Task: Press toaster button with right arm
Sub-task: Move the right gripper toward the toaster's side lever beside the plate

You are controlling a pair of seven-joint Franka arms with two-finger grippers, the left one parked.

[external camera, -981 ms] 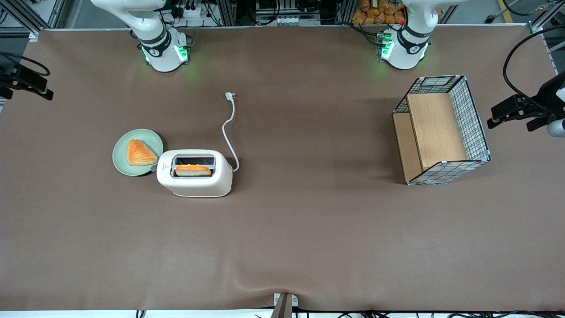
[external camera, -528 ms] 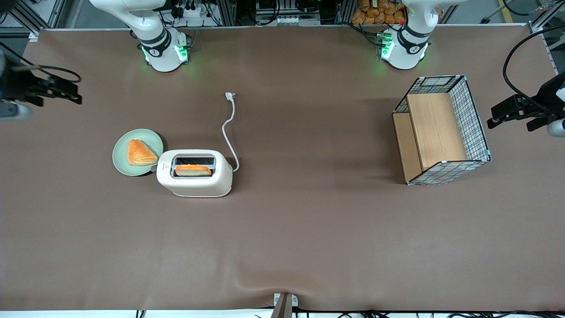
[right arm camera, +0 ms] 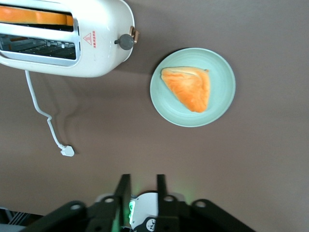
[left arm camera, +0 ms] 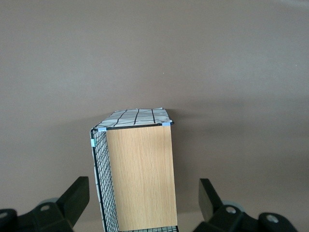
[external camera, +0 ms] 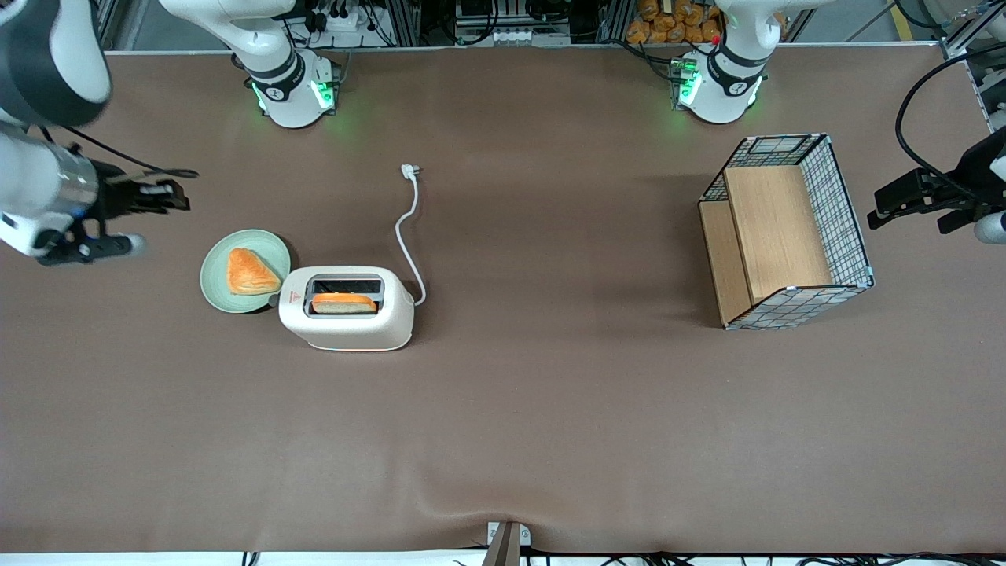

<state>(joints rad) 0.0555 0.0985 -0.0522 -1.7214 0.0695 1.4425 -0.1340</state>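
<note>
The cream-white toaster (external camera: 346, 308) stands on the brown table, with an orange-topped bread slice (external camera: 344, 303) in the slot nearer the front camera. Its small grey button (external camera: 274, 299) sticks out of the narrow end beside the red mark and faces the green plate. The right wrist view shows the toaster (right arm camera: 96, 48) and the button (right arm camera: 126, 41) too. My right gripper (external camera: 179, 198) hovers above the table toward the working arm's end. It is a little farther from the front camera than the plate and well apart from the toaster. Its fingers (right arm camera: 124, 182) stand apart and hold nothing.
A green plate (external camera: 220, 292) with a triangular pastry (external camera: 250, 272) lies right beside the button end; it also shows in the right wrist view (right arm camera: 166, 104). The white cord (external camera: 407, 236) runs from the toaster to its plug (external camera: 409, 169). A wire-and-wood basket (external camera: 786, 232) stands toward the parked arm's end.
My right arm has swung in from the table's edge toward the plate and toaster; the gripper is now much closer to the plate. Nothing else moved.
</note>
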